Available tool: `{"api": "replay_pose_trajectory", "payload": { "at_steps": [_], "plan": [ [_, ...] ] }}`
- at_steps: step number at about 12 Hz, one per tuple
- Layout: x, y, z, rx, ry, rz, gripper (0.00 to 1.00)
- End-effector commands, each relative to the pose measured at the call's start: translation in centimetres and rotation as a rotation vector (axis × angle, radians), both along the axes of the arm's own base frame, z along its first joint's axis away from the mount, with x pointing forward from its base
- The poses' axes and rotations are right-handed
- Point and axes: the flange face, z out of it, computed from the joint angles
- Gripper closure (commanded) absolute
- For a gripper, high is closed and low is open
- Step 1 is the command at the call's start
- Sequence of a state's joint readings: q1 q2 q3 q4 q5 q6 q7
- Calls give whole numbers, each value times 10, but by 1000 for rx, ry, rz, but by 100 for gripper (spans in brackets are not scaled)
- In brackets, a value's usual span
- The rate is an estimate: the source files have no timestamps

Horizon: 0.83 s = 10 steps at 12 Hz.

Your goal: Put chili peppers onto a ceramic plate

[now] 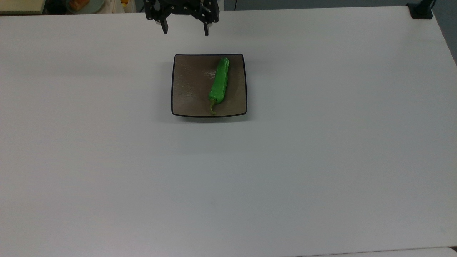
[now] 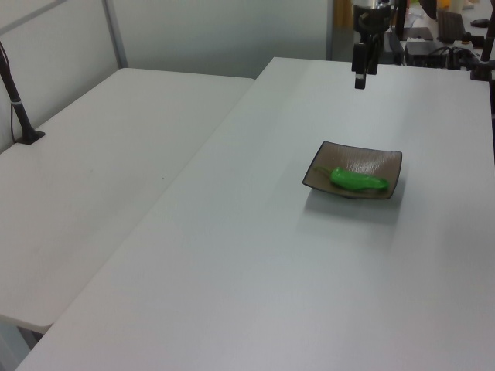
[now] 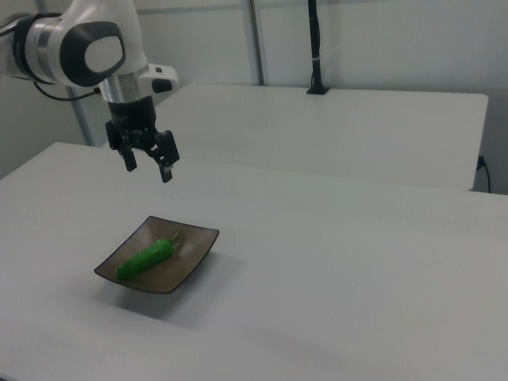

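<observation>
The chili pepper (image 1: 219, 83) lies flat on the ceramic plate (image 1: 191, 87), in the plate's right half as the top view shows it. Its body runs from the far edge of the plate toward the near edge, with the blunt tip at the far edge and the curved olive-green stem (image 1: 212, 107) pointing to the near edge. The pepper rests wholly within the plate's dark rim. In the left view the pepper (image 2: 358, 181) lies along the near side of the plate (image 2: 371, 161); in the right view the pepper (image 3: 148, 256) crosses the plate (image 3: 190, 244) diagonally, stem toward the right view's right.

The plate is square, brown-grey and glossy, with rounded corners. It sits flat on the white table (image 1: 321, 142), nearer the far edge of the table than the near edge in the top view.

The gripper (image 1: 185, 30) hangs above the table beyond the far edge of the plate, clear of plate and pepper. Its two black fingers (image 3: 167, 171) point downward and stand wide apart, with nothing between them. In the right view the gripper (image 3: 148, 168) hangs from the white arm (image 3: 87, 48). In the left view the gripper (image 2: 360, 76) appears edge-on above the far part of the table.

A second white table (image 2: 116, 154) stands beside the first, at the left view's left.
</observation>
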State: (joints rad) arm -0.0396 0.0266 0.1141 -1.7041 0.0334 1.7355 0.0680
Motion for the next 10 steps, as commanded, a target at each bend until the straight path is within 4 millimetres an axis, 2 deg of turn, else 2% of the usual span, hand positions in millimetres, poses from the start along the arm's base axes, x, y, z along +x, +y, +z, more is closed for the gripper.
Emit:
{"api": "replay_pose_trajectory", "payload": {
  "at_steps": [1, 10],
  "plan": [
    [-5, 0, 7, 23, -28, 11, 0],
    [0, 2, 4, -36, -52, 30, 0]
  ]
}}
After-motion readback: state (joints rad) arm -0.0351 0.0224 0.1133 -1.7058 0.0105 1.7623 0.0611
